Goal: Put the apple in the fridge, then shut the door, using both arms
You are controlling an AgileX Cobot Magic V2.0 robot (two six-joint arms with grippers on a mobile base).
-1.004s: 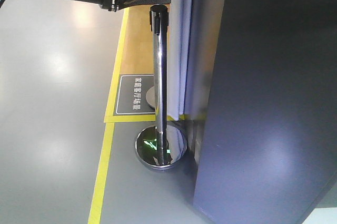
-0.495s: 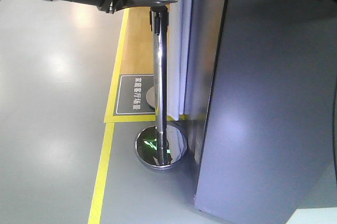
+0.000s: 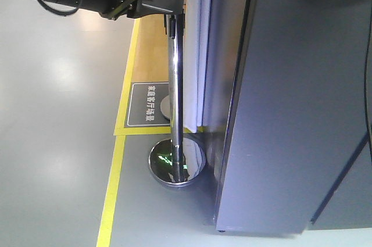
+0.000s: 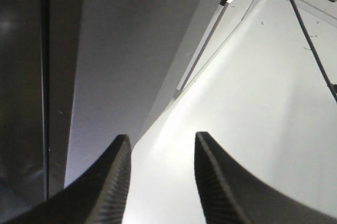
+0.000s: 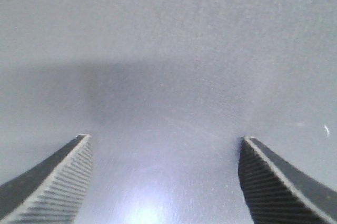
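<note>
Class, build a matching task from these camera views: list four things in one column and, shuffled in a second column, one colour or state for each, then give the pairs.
Column A
1. stanchion post
2. floor line
3. right gripper
4. door

Column B
a. dark grey
b. shiny chrome
c. open, facing a grey panel
d. yellow

Pairs: 1-b, 2-d, 3-c, 4-a

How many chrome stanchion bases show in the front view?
2: the shiny round chrome base on the grey floor beside the dark-grey door, and a second chrome base behind it, partly hidden.
</note>
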